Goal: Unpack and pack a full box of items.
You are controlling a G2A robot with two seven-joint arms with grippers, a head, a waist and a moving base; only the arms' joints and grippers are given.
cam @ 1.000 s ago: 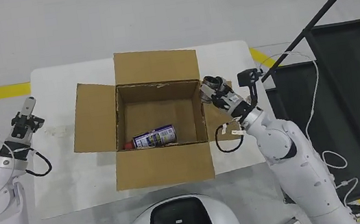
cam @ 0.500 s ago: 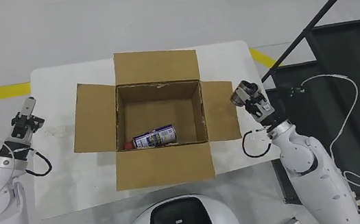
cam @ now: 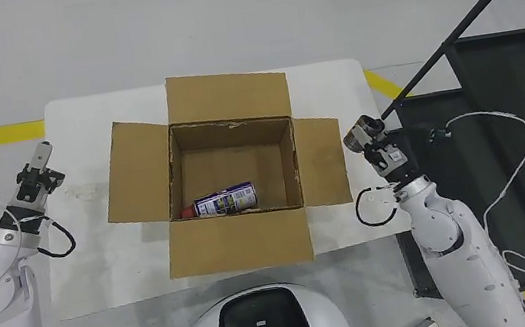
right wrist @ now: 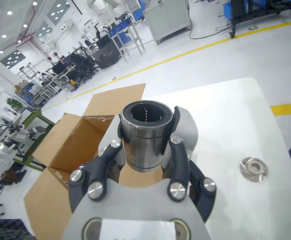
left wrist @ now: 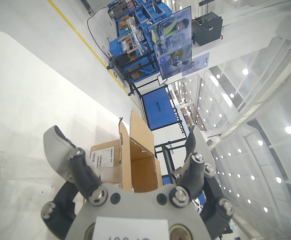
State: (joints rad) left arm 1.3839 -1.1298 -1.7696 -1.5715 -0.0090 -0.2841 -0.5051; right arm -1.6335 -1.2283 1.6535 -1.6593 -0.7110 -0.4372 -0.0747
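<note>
An open cardboard box [cam: 238, 182] stands mid-table with its four flaps spread. Inside, against the near wall, lies a blue-and-purple spray can [cam: 226, 202] with a red cap. My right gripper [cam: 365, 135] hovers just past the box's right flap and is shut on a steel cylinder sleeve [right wrist: 145, 138] with a hollow black bore; the right gripper [right wrist: 149, 122] holds it upright between both fingers. My left gripper [cam: 38, 171] sits by the table's left edge, well apart from the box. In its wrist view the left gripper [left wrist: 124, 136] is open and holds nothing, with the box [left wrist: 141, 159] beyond.
A round metal flange [right wrist: 253, 169] lies on the white table [cam: 84, 118] to the right of the box. A black metal rack [cam: 507, 139] with a loose white cable stands beyond the table's right edge. Bare tabletop lies left of the box.
My right arm has drawn back rightward from the box's right wall to beyond the right flap, carrying the steel cylinder. The left arm has not moved.
</note>
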